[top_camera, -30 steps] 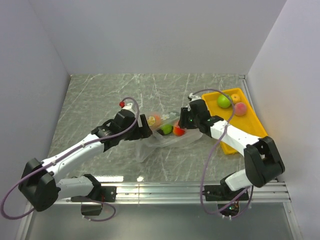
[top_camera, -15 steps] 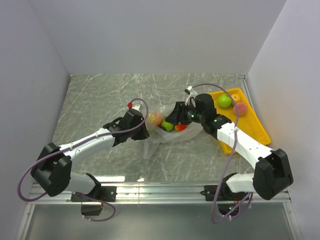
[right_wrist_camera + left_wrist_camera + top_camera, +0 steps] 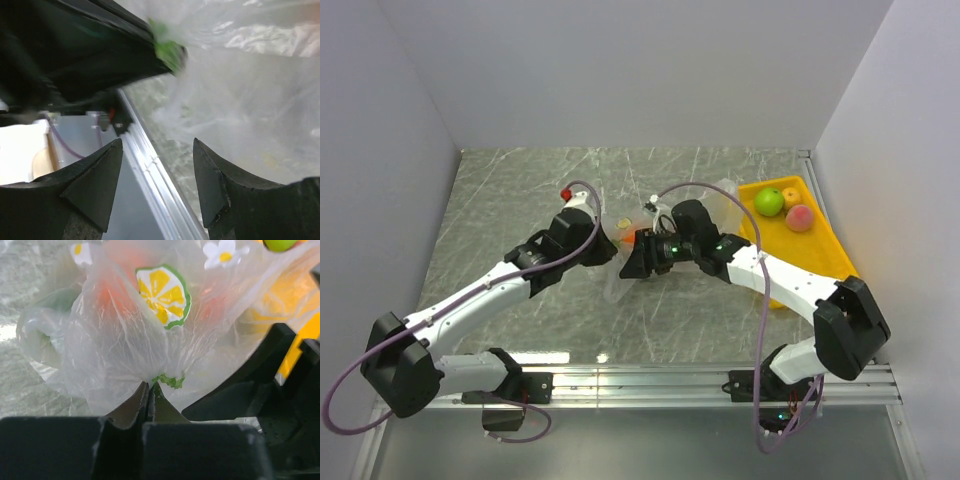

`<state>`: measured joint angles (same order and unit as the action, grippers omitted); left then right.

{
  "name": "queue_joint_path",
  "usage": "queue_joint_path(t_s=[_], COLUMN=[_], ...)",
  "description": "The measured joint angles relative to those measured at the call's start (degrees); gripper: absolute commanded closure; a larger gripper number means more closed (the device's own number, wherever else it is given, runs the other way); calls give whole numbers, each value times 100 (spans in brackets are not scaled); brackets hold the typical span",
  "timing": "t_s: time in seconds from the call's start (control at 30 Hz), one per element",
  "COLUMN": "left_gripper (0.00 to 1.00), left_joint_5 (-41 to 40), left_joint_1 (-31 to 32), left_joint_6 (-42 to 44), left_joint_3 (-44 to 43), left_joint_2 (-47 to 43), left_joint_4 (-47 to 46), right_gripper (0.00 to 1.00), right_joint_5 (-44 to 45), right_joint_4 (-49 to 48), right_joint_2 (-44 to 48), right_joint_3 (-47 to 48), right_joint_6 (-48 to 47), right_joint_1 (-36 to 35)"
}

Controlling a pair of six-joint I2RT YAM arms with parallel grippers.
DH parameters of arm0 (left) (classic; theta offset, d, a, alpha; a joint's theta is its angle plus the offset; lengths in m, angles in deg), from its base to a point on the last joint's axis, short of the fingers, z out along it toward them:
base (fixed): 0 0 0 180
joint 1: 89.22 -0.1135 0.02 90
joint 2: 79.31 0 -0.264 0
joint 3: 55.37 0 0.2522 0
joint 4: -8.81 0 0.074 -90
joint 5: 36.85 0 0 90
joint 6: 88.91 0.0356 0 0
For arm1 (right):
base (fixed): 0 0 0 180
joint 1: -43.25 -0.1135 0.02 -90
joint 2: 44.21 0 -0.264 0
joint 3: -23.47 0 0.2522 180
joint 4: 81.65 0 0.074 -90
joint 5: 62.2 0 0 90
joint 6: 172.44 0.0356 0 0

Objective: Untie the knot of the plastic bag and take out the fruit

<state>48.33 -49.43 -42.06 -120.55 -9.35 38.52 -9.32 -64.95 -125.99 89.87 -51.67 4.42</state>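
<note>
The plastic bag [image 3: 115,350] hangs bunched in front of my left gripper [image 3: 150,386], whose jaws are shut on a pinch of its thin film beside a green scrap. Printed on it are a lemon slice and flowers. Fruit [image 3: 107,292] shows as reddish blurs through the film, and from above as an orange spot, the fruit [image 3: 632,238]. From above, the left gripper [image 3: 609,250] holds the bag [image 3: 616,285] just off the table. My right gripper [image 3: 628,264] sits right beside it, open, nothing between its fingers [image 3: 157,150]; the bag [image 3: 245,85] lies just beyond. The knot is hidden.
A yellow tray [image 3: 820,255] lies at the right with a green apple [image 3: 769,202] and a peach [image 3: 800,217] in it. The metal rail [image 3: 150,170] of the table's near edge shows in the distance between my right fingers. White walls close in both sides.
My left gripper has shut on the bag's film. The right arm has swung left from the tray side to meet it, and the bag has bunched up between the two.
</note>
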Motion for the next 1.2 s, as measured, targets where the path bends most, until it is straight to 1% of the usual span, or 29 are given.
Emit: queue_joint_path(t_s=[0.07,0.17,0.27,0.3,0.37,0.47,0.57,0.7,0.77,0.83,0.93,1.03,1.2], left_gripper=[99,100,99,100,99,100,99,99,99,99,99,99,99], left_joint_5=[-63,-85,-63,-57,-39,-39,-46,-52,-55,-55,-57,-59,-66], left_joint_1=[0,0,0,0,0,0,0,0,0,4,4,4,4], left_joint_6=[0,-20,-59,-68,-105,-111,-111,-107,-107,-105,-105,-105,-107], left_joint_3=[-7,61,302,376,490,520,516,420,332,278,271,271,271], left_joint_2=[-114,-190,-302,-339,-389,-417,-420,-407,-372,-341,-337,-337,-354], left_joint_4=[24,125,208,256,343,435,481,579,592,592,603,623,763], right_gripper=[39,43,48,51,55,56,56,55,53,52,52,50,49], right_joint_5=[463,1480,2415,2643,3005,3462,3698,3648,3602,3624,3803,3958,4350], right_joint_4=[363,745,887,907,918,920,859,892,960,1012,1023,1008,929], right_joint_2=[46,144,155,109,-122,-608,-914,-933,-933,-898,-649,-420,-352], right_joint_3=[256,656,918,966,1045,1043,669,-4,-157,-168,-160,-46,181], right_joint_6=[-195,-516,-831,-918,-1049,-1165,-1211,-1156,-1156,-1156,-1154,-1071,-791], right_joint_1=[-101,-151,-140,-136,-131,-243,-544,-1093,-1322,-1405,-1300,-1036,-741])
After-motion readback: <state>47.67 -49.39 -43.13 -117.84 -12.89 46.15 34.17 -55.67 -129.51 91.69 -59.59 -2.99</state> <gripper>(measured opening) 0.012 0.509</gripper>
